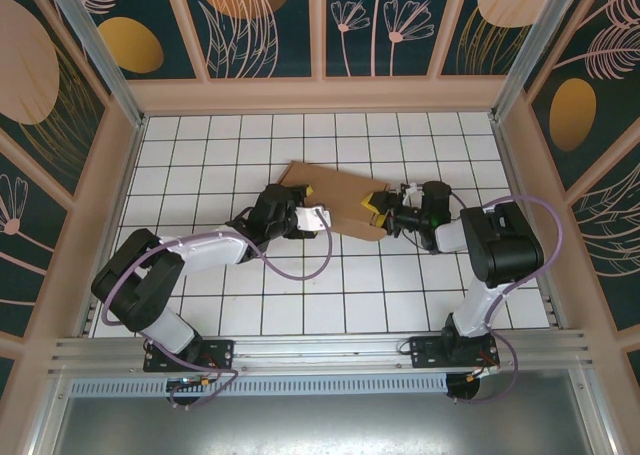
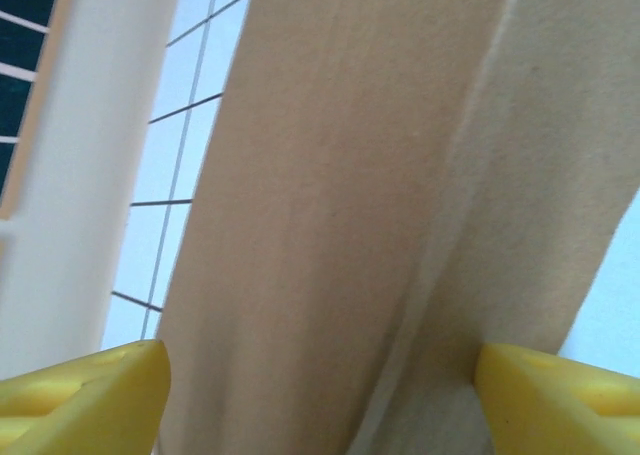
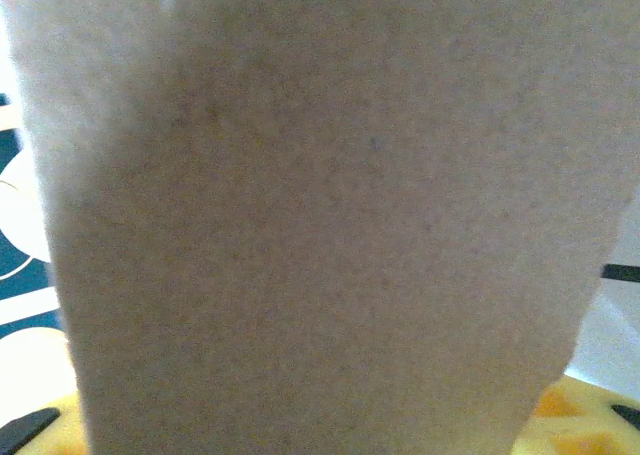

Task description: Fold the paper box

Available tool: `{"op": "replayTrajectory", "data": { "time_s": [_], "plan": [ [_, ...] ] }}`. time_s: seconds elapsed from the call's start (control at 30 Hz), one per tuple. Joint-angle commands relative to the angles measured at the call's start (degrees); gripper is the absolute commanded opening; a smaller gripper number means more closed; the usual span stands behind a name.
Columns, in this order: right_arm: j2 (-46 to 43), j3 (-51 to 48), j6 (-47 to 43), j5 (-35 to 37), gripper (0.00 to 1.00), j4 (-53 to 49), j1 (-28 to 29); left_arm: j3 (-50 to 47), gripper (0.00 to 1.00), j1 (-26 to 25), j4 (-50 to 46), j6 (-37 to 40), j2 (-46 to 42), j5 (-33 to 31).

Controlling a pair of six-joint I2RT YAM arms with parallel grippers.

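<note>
The paper box (image 1: 340, 199) is plain brown cardboard, lying slanted on the white tiled floor between my two arms. My left gripper (image 1: 318, 218) is at its near left edge. In the left wrist view the left gripper (image 2: 320, 400) is open, its yellow fingertips (image 2: 95, 395) spread wide, with a creased cardboard panel (image 2: 340, 205) spanning the gap. My right gripper (image 1: 377, 212) is at the box's right end. In the right wrist view cardboard (image 3: 320, 205) reaches from one yellow finger (image 3: 590, 415) to the other, and the right gripper (image 3: 320, 435) is closed across it.
A low beige wall (image 1: 320, 95) runs along the back and sides of the tiled floor (image 1: 330, 295). Purple cables loop from both arms. The metal rail (image 1: 320, 353) with both arm bases lies at the near edge.
</note>
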Motion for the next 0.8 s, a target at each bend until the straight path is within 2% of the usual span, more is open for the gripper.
{"op": "replayTrajectory", "data": {
  "time_s": [0.0, 0.13, 0.27, 0.37, 0.57, 0.63, 0.77],
  "plan": [
    [-2.58, -0.74, 5.55, -5.94, 0.33, 10.04, 1.12, 2.64, 0.77, -0.42, -10.79, 1.78, 1.24, 5.86],
    [-2.16, -2.04, 11.99, -6.3, 0.33, 18.08, 1.1, 1.55, 0.75, -0.64, -11.99, 4.23, 1.26, 3.04],
    [-1.89, -2.45, 16.35, -6.56, 0.33, 23.47, 1.58, -1.09, 0.74, -0.79, -5.47, 5.46, 1.31, -2.9],
    [-1.97, -2.6, 18.74, -6.6, 0.33, 26.08, 1.97, -4.07, 0.75, -1.52, 3.22, 8.56, 1.6, -9.21],
    [-0.72, -3.48, 23.86, -6.38, 0.33, 31.77, 2.61, -9.52, 0.76, -4.36, 28.22, 18.79, 3.47, -22.99],
    [-0.29, -3.83, 25.13, -6.3, 0.33, 33.5, 2.72, -9.21, 0.73, -4.81, 31.44, 20.51, 3.81, -25.77],
    [-0.74, -4.37, 25.63, -6.38, 0.36, 34.17, 2.91, -7.9, 0.55, -5.08, 33.3, 21.86, 3.65, -29.34]
  ]
}}
